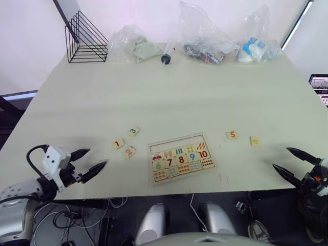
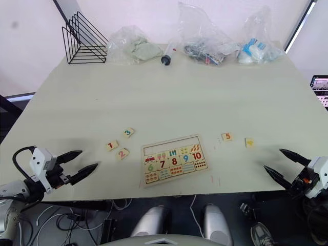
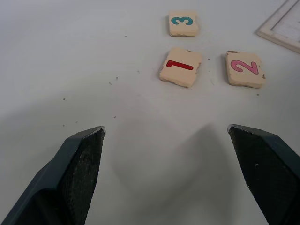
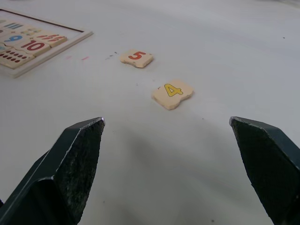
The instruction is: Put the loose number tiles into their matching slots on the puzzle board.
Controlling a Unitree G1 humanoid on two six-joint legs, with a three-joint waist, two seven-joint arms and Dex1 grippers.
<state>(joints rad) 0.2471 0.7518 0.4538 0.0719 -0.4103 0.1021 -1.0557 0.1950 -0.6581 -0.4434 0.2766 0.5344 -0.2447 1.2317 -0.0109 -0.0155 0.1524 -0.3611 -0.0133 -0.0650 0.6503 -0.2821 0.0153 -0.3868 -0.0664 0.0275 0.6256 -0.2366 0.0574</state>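
Flat pale wooden puzzle board (image 1: 180,158) mid-table, top-row slots (image 1: 176,143) empty, five pale wooden number tiles (image 1: 118,144) loose beside it, left gripper (image 1: 93,162) and right gripper (image 1: 289,163) both gaping, holding nothing

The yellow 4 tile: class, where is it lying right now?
The yellow 4 tile lies on the table's right side, just right of the orange 5 tile, ahead of the right gripper.
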